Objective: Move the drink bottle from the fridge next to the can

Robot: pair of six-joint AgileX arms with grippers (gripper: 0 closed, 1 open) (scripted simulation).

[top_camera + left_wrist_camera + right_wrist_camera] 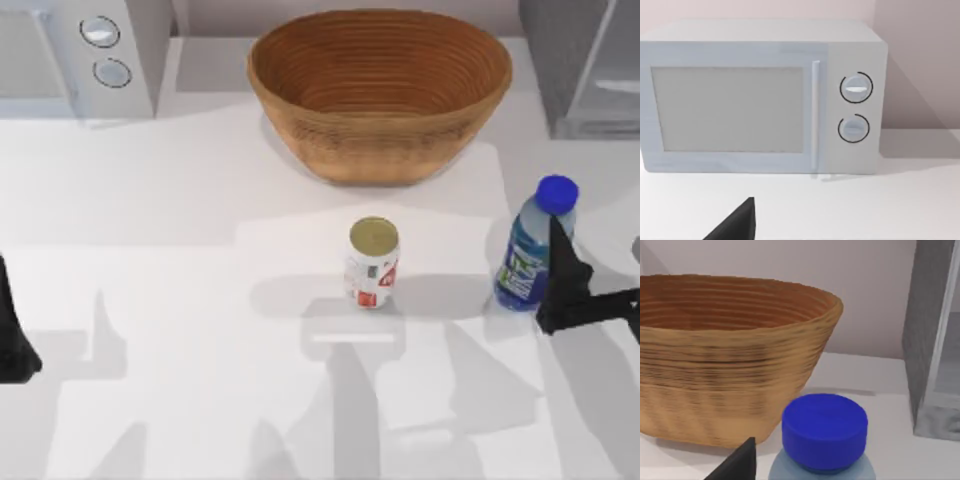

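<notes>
Right of the can (373,263) on the table (180,300), the drink bottle (530,248) stands upright, well apart; my right gripper (562,285) touches it, jaws' opening impossible to tell. Left arm parked far left of the can.

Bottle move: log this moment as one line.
bottle upright on table, right of can, apart | right gripper at bottle | left gripper parked at table's left | fridge back right

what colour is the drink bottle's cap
Blue; the drink bottle's cap shows best in the right wrist view.
</notes>
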